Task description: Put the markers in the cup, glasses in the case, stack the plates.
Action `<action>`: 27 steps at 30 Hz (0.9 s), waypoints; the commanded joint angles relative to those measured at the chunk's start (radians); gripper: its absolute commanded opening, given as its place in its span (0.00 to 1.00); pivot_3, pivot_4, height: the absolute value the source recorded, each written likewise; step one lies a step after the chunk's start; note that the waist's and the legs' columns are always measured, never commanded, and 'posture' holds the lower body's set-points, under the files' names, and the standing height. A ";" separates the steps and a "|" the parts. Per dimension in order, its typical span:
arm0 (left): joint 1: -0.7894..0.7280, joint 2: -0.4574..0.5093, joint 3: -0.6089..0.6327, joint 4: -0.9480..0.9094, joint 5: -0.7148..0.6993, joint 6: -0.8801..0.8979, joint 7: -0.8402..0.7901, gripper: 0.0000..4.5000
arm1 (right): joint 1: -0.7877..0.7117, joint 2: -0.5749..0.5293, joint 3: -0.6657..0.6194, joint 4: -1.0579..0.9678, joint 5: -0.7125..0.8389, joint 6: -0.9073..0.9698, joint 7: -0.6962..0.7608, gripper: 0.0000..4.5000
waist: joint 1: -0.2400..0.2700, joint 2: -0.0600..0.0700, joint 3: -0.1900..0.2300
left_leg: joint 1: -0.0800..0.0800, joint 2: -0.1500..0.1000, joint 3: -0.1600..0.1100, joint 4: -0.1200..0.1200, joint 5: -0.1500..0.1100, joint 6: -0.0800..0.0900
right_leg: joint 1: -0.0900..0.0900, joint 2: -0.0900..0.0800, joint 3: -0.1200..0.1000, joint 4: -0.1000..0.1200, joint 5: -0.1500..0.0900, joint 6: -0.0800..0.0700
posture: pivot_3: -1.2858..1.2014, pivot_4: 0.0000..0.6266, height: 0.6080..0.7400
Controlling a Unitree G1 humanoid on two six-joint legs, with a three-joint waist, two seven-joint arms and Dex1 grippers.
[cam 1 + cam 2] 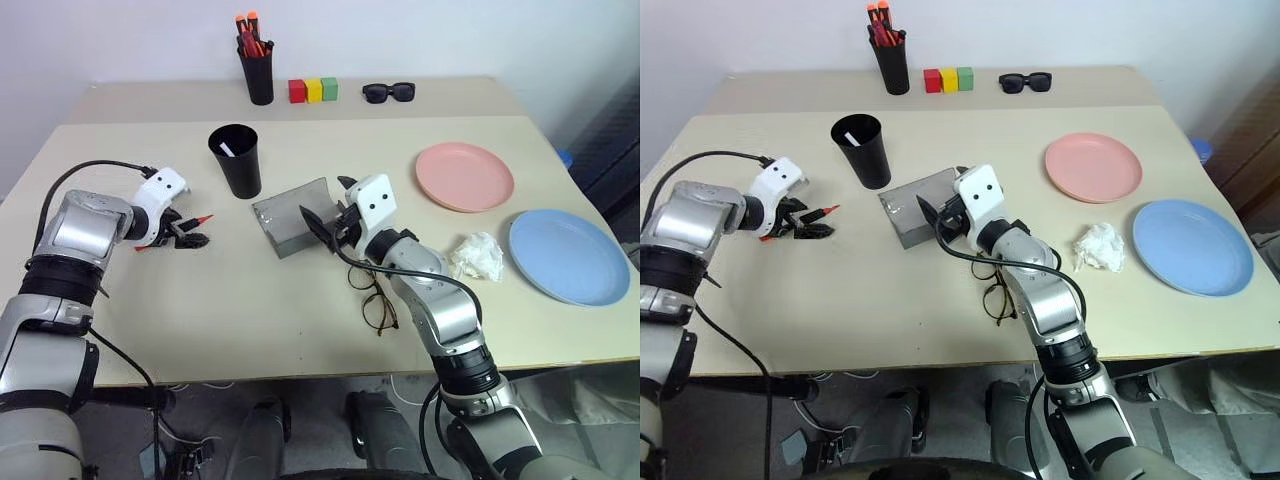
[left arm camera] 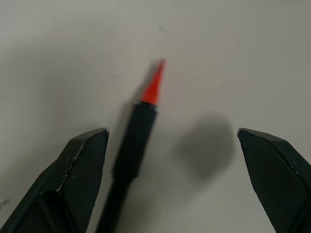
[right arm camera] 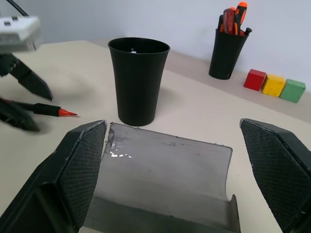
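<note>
While one white marker (image 1: 227, 149) already stands in the cup (image 1: 236, 160) at upper left of the left eye view, we still have the red-tipped marker (image 1: 196, 219) on the table (image 1: 250, 300), the glasses (image 1: 374, 297) lying below centre outside the case (image 1: 293, 217), and the pink plate (image 1: 464, 176) and blue plate (image 1: 568, 255) unstacked. In the left wrist view, our left gripper (image 2: 172, 179) tilts down, jaws wide astride that marker, gripping nothing. In the right wrist view, our right gripper (image 3: 175, 170) hovers level over the open case, jaws wide, empty.

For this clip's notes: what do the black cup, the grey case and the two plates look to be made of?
Cup: probably plastic, matte black, thin even rim.
Case: looks like hard grey plastic, maybe coated metal; smooth trough with scuffed glints near one edge.
Pink plate and blue plate: likely plastic, uniform pastel colour, soft satin sheen, thin raised rims.
</note>
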 commanded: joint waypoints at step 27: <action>-0.121 -0.275 0.653 -0.079 -0.197 -0.455 0.699 0.02 | 0.050 -0.057 0.046 -0.096 0.049 0.026 0.144 1.00 | 0.014 -0.003 0.001 | 0.000 0.000 -0.001 0.002 0.000 0.000 | -0.001 -0.002 0.000 0.004 -0.001 0.000 | 0.52 0.24 1.00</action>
